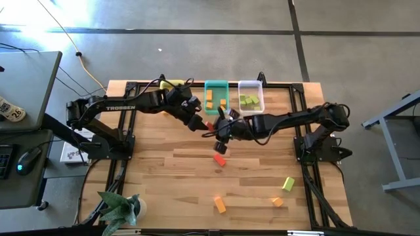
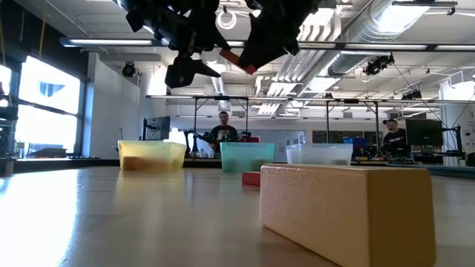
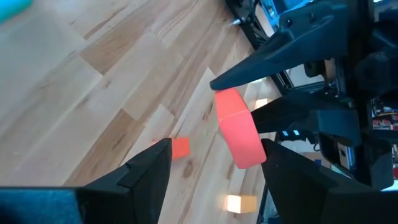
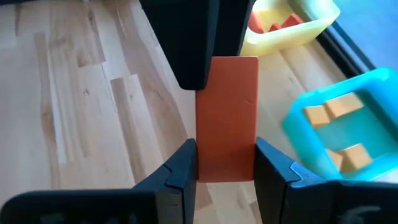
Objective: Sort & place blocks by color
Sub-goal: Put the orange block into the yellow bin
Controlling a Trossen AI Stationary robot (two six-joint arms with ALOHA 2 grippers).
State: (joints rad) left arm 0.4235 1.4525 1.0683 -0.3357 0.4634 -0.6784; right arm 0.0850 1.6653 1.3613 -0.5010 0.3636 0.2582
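A red bar (image 1: 209,125) hangs in the air above the table's middle, in front of the teal bin (image 1: 216,95). My right gripper (image 1: 220,126) (image 4: 225,146) is shut on it. My left gripper (image 1: 200,123) (image 3: 216,146) faces it from the left, open. The bar's free end (image 3: 245,152) stands between the left fingers, close to one of them; whether it touches that finger I cannot tell. A second red block (image 1: 220,159) lies flat on the wood just below them. My right gripper pinches the red bar's two long sides (image 4: 227,158) between its two fingers, at the end nearest the wrist. The fingers lie along the bar, slanting down from the table's right. The bar is lifted clear and sticks out past the fingertips toward my left gripper.
At the far edge stand the yellow bin (image 4: 292,25) with red blocks, the teal bin with orange blocks and the clear bin (image 1: 251,96) with green ones. Loose on the near half lie two orange blocks (image 1: 219,204) (image 1: 277,202) and a green block (image 1: 289,183).
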